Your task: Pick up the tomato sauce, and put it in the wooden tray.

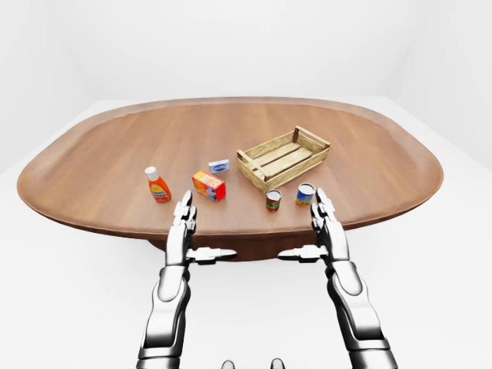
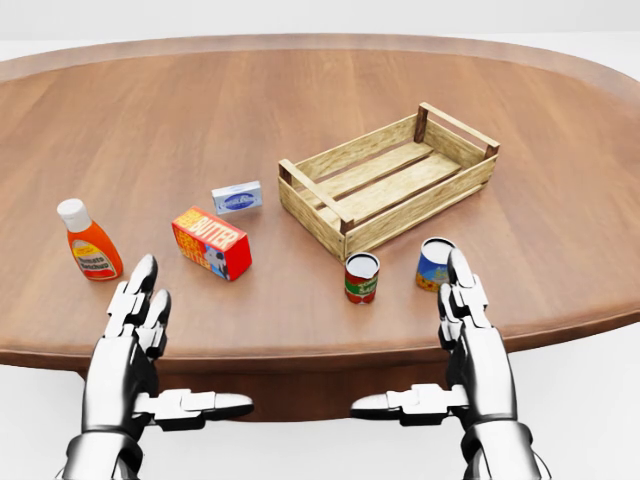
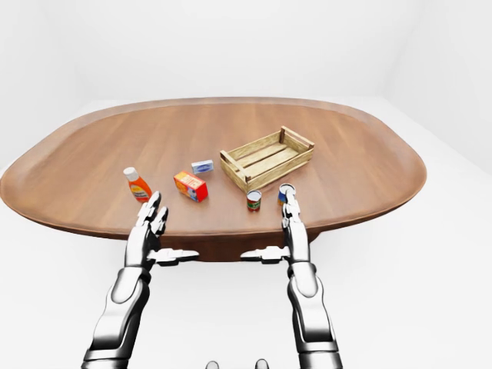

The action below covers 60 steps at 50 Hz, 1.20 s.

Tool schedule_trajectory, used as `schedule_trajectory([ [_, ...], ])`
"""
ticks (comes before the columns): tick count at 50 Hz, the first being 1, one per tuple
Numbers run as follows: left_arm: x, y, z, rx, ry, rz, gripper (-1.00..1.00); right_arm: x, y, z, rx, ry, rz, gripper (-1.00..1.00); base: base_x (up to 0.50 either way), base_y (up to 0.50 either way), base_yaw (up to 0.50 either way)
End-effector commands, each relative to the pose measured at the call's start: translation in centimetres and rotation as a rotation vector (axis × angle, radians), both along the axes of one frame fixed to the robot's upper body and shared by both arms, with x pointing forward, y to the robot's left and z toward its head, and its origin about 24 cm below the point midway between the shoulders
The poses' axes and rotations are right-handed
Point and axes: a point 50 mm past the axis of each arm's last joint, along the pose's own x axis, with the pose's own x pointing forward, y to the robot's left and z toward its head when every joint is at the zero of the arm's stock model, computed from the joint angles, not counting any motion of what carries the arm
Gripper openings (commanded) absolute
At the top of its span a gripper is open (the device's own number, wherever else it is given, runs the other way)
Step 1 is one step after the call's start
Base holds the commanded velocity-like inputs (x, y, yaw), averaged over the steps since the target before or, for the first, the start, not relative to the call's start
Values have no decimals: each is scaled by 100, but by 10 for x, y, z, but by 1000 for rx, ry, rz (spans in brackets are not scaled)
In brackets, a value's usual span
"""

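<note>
The tomato sauce point(image 2: 361, 277) is a small can with a red and green label, standing upright on the wooden table point(image 2: 300, 110) just below the near corner of the wooden tray point(image 2: 388, 180). The tray, a slatted crate, holds nothing. My right hand point(image 2: 420, 340) hovers open at the table's near edge, below and to the right of the can, with its fingertips point(image 2: 458, 268) beside a blue can point(image 2: 433, 262). My left hand point(image 2: 185, 345) is open too, at the lower left, below an orange bottle point(image 2: 88, 240). Neither hand holds anything.
A red and yellow box point(image 2: 211, 242) lies left of the sauce can, and a small blue-white packet point(image 2: 237, 197) lies above it. The oval table's upper edge is bare wood. White floor surrounds the table.
</note>
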Motion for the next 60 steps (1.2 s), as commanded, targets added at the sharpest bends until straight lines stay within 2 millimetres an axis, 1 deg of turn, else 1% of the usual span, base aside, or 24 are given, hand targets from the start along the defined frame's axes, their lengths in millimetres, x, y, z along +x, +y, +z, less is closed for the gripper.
schedule_trajectory([
  [1,1,14,3,-17,0,12,92,-1,-3,1,-4,13,12,100,0,0,0],
  [5,1,15,3,-15,0,14,92,-2,-3,2,-3,10,15,100,0,0,0],
  [10,0,19,7,-23,-7,22,92,-6,-5,12,2,-8,16,100,0,0,0],
  [13,-3,25,15,-34,-24,45,92,-11,-7,24,10,-60,12,100,0,0,0],
  [18,-30,51,69,-84,-261,112,92,-34,-19,67,12,-246,-34,100,0,0,0],
  [19,-39,60,82,-93,-322,138,93,-41,-23,79,2,-298,-51,100,0,0,0],
  [20,-45,67,91,-104,-365,157,92,-47,-26,86,1,-330,-73,100,0,0,0],
  [21,-57,79,106,-117,-441,193,92,-60,-31,103,1,-405,-87,100,0,0,0],
  [23,-68,87,116,-120,-497,220,92,-71,-35,115,-8,-462,-102,100,0,0,0],
  [24,-68,87,116,-119,-499,221,92,-71,-35,116,-10,-464,-102,100,0,0,0],
  [25,-78,93,125,-125,-549,241,92,-81,-39,126,-23,-508,-120,100,0,0,0],
  [28,-90,97,136,-123,-606,257,92,-92,-43,137,-27,-564,-134,100,0,0,0],
  [31,-99,98,143,-124,-649,268,92,-92,-45,136,-29,-561,-145,100,0,0,0],
  [33,-101,99,145,-124,-660,272,93,-92,-46,135,-23,-561,-147,100,0,0,0],
  [50,-100,106,145,-142,-669,291,92,-86,-43,129,-13,-534,-125,100,0,0,0],
  [60,-100,107,145,-146,-665,296,92,-88,-41,130,-12,-536,-116,100,43,0,0],
])
